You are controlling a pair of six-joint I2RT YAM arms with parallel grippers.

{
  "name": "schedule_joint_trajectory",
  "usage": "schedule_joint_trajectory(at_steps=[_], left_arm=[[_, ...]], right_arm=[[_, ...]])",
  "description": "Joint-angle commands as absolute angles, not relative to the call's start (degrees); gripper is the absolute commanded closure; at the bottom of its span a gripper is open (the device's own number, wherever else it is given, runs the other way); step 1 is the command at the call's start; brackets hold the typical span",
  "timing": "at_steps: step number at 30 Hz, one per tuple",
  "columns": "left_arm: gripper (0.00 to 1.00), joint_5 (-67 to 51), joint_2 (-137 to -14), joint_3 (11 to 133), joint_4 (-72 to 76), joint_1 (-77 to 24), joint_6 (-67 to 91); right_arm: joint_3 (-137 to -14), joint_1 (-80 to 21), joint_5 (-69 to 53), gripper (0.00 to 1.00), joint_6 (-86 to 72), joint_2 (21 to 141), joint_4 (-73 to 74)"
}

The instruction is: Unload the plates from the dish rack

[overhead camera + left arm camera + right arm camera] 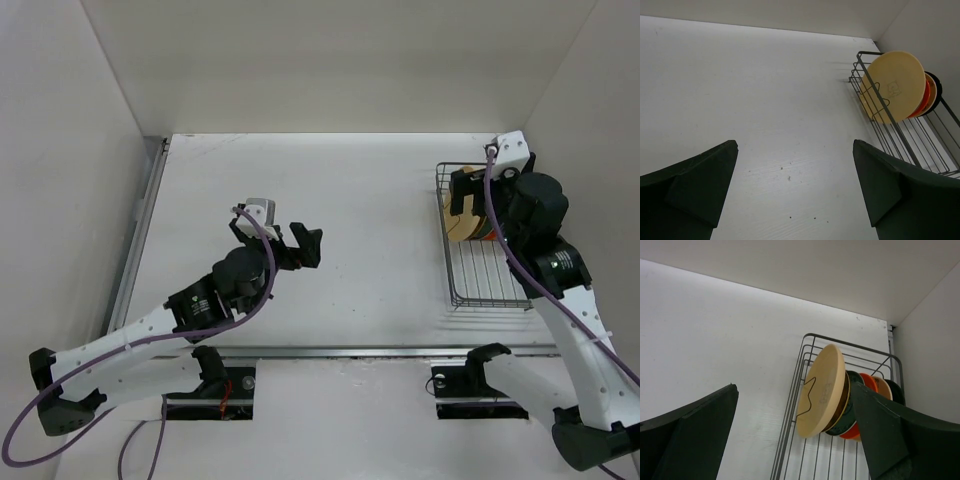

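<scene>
Three pale walls (350, 60) enclose white table (350, 200); left end effector (794, 145), right end effector (795, 387) released.

Plates (822, 390) upright on edge, bunched toward far end of grey wire dish rack (485, 275)

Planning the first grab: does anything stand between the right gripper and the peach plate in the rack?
Nothing loose does. Only a wire of the dish rack crosses the peach plate facing the open right gripper.
</scene>
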State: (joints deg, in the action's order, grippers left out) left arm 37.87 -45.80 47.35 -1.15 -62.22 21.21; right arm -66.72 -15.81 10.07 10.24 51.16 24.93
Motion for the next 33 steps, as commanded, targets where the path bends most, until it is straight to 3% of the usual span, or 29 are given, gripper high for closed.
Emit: schedule_joint_trajectory(at_steps=[1, 11, 15, 19, 23, 33], left_arm=[[0.0, 39.37, -44.48, 48.69, 0.44, -62.31, 22.41], [0.0, 39.37, -43.95, 48.69, -0.09, -62.31, 23.55], [0.0, 39.37, -43.95, 48.69, -0.78, -62.31, 24.08], [0.0, 39.37, -43.34, 47.55, -1.93, -62.31, 26.63], [0.0, 39.98, -43.33, 47.02, -2.55, -62.31, 27.33], [0.0, 40.61, -43.33, 47.02, -3.08, -62.31, 27.86]], right_arm=[[-69.52, -15.64, 9.32, 0.0, 9.67, 50.72, 24.87], [-70.04, -15.64, 15.54, 0.0, 9.67, 52.81, 22.85], [-81.78, -15.64, 24.51, 0.0, 10.81, 69.02, 29.78], [-85.78, -15.64, 28.29, 0.0, 10.81, 78.02, 31.99], [-86.31, -15.64, 39.33, 0.01, 11.43, 84.45, 27.61], [-86.31, -14.51, 47.72, 0.11, 11.51, 92.98, 25.93]])
